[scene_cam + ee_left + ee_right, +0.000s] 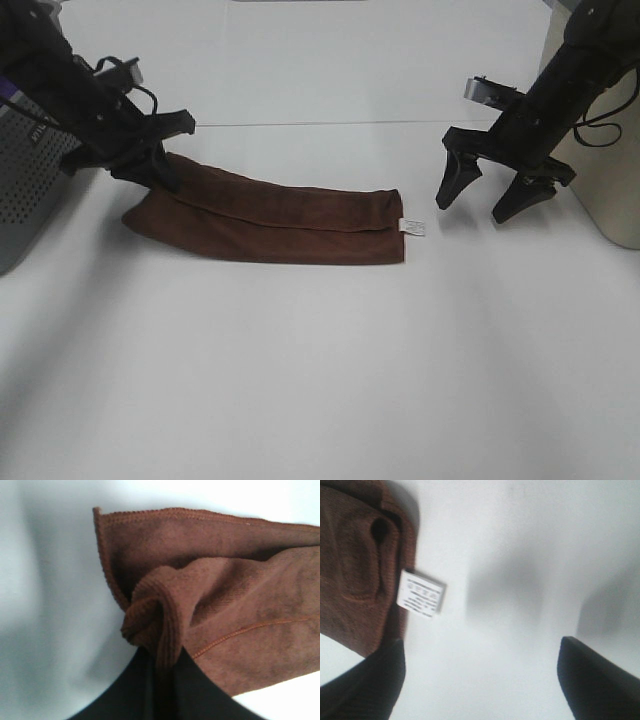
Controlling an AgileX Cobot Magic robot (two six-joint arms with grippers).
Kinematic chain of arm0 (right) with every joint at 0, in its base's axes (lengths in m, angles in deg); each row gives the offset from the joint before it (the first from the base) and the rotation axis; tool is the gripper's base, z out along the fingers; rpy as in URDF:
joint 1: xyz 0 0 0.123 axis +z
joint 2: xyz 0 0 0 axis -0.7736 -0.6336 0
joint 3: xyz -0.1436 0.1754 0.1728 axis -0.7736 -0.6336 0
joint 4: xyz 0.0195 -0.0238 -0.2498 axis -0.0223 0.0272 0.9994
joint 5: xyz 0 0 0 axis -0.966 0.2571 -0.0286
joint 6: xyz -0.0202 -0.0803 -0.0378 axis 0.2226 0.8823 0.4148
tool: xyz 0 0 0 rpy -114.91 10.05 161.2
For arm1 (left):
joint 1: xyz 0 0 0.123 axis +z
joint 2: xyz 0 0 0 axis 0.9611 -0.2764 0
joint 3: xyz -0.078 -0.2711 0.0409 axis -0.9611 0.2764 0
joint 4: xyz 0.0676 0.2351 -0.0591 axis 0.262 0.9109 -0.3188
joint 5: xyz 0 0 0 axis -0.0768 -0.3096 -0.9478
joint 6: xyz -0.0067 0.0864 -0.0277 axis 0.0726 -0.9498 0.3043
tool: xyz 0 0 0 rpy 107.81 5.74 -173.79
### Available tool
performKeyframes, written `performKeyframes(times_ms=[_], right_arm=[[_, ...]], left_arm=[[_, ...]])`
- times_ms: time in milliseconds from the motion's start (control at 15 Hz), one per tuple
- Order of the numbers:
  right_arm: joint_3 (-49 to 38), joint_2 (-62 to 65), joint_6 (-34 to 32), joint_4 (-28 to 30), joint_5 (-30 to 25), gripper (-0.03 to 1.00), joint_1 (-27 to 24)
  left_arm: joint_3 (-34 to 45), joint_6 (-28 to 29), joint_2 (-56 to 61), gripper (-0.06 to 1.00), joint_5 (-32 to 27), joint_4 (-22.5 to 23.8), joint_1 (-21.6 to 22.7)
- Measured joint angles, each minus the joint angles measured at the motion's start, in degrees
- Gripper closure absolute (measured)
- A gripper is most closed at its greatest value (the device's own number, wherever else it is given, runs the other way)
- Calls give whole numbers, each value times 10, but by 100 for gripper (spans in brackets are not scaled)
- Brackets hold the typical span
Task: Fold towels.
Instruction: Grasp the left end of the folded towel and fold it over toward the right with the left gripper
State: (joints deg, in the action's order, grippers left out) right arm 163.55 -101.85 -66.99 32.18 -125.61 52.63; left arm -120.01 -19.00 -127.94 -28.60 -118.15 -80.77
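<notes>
The dark reddish-brown towel point(270, 220) lies on the white counter point(320, 380) as a long, narrow folded strip. Its long axis runs from the left end effector point(158, 176) across toward the right end effector point(472, 211). The end at the left end effector sits a little farther back than the other. Two lengthwise layers show, the upper one lapped over the lower with a hemmed edge running along the strip.

The left end effector is closed tight on the towel's near end. The left wrist view shows a bunched knuckle of cloth squeezed between its dark fingers point(125, 695), with the rest of the strip spreading away from them across the counter.

The towel's other end carries a small white tag point(412, 227), which points out toward the right end effector. That end effector has its jaws spread wide and grips nothing. It hangs just beyond the tagged end, near it but apart from it. In its wrist view the tag and the strip's end sit beside one finger point(370, 680), and bare counter lies between the two fingers.

A grey perforated housing point(25, 190) stands behind the left end effector, and a beige object point(610, 190) stands behind the right one.
</notes>
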Motion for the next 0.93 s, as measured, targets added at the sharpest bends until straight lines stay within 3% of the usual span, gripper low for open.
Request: performKeyframes(times_ms=[133, 200, 333, 467, 733, 933], right_arm=[[0, 0, 0, 0, 0, 18, 0], [0, 0, 0, 0, 0, 18, 0], [0, 0, 0, 0, 0, 18, 0], [0, 0, 0, 0, 0, 18, 0], [0, 0, 0, -1, 0, 18, 0], [0, 0, 0, -1, 0, 18, 0]], left_arm=[[-55, 61, 13, 91, -63, 66, 1], [-83, 77, 16, 91, -95, 74, 0], [-131, 88, 16, 91, -132, 38, -15], [-144, 87, 16, 91, -114, -15, -56], [-145, 118, -32, 91, -25, -30, -146], [-145, 161, -89, 90, 43, -30, -180]])
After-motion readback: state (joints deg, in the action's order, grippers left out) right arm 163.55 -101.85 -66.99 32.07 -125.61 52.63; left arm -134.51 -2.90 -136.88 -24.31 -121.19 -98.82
